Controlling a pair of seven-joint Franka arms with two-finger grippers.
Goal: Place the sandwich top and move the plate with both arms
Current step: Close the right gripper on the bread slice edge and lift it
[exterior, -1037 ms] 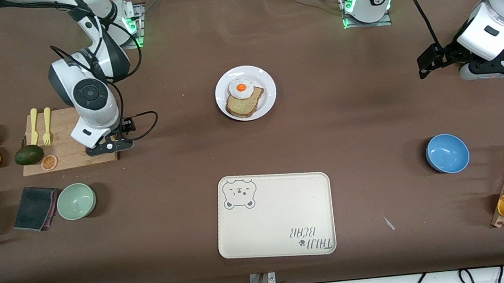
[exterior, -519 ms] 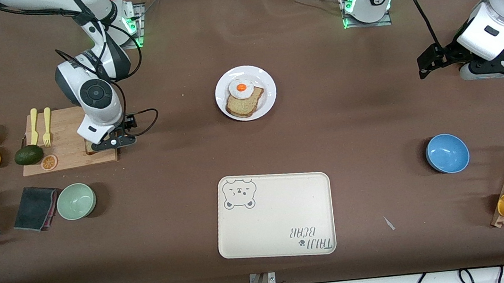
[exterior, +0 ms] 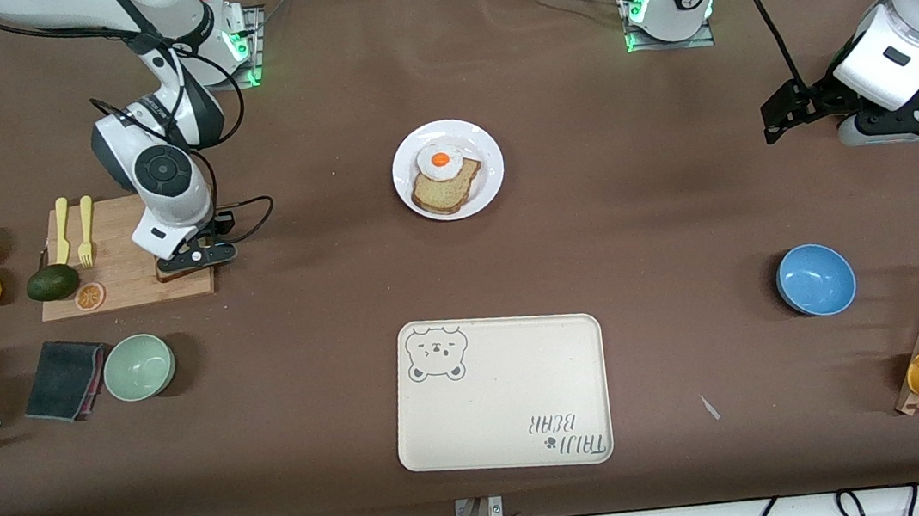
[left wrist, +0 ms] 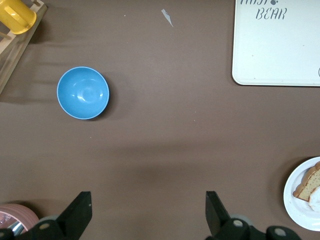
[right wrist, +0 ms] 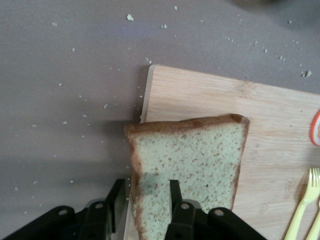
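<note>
Sandwich top [right wrist: 192, 165], a grey-brown wholegrain bread slice, lay on the wooden cutting board [exterior: 122, 257], its crust edge between the right pincer's [right wrist: 145, 200] narrowed fingers; lift level; left pincer [left wrist: 147, 212] waited wide open.

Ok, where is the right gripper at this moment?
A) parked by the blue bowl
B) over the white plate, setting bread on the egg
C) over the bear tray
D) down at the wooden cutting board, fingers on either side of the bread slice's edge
D: the right gripper is down at the cutting board, its fingers either side of the sandwich top's edge; the plate holds only the other slice and the egg.
</note>
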